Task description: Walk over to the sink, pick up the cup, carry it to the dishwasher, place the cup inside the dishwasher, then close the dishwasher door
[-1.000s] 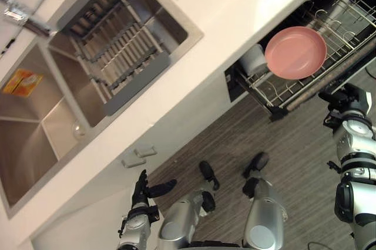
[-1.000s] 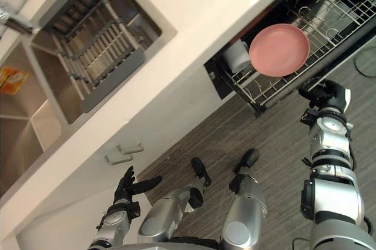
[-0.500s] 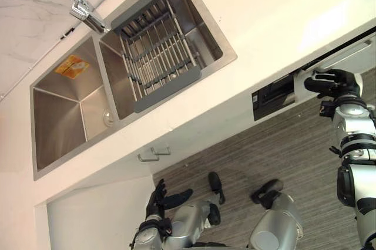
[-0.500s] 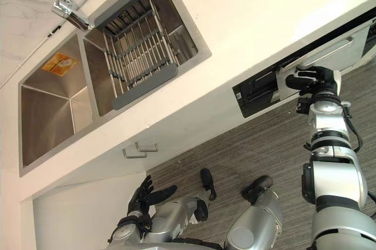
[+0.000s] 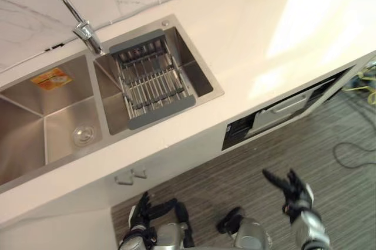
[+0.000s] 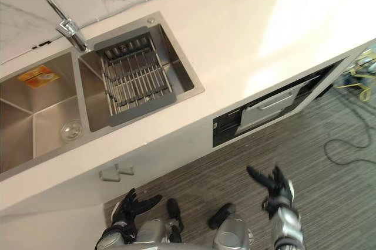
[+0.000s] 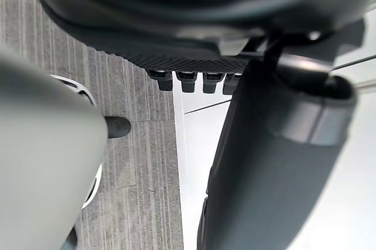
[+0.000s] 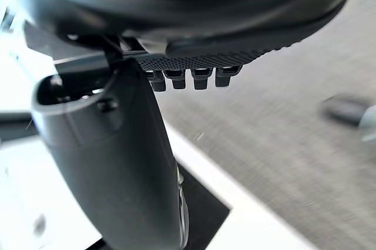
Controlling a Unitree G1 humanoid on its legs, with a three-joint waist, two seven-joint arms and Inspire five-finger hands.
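The dishwasher door (image 5: 286, 111), white with a bar handle, stands up against the cabinet front under the worktop, with a dark strip along its upper edge. Its inside is hidden. My right hand (image 5: 292, 188) hangs open over the wood floor well in front of the door, fingers spread, holding nothing; its straight fingers (image 8: 188, 77) point at the floor. My left hand (image 5: 141, 212) is open and empty low by the cabinet front, its fingers (image 7: 194, 80) straight. The steel double sink (image 5: 35, 109) lies at the left.
A grey drying rack (image 5: 151, 80) sits in the sink's right basin, below the tap (image 5: 82, 24). An orange sticker (image 5: 50, 77) and a drain (image 5: 83, 134) mark the left basin. The white worktop (image 5: 264, 33) runs right. Yellow cords (image 5: 367, 80) lie on the floor at far right.
The camera has swung. The dishwasher rack with the pink plate has gone behind the raised door. My right hand has left the door, moved away level and spread its fingers.
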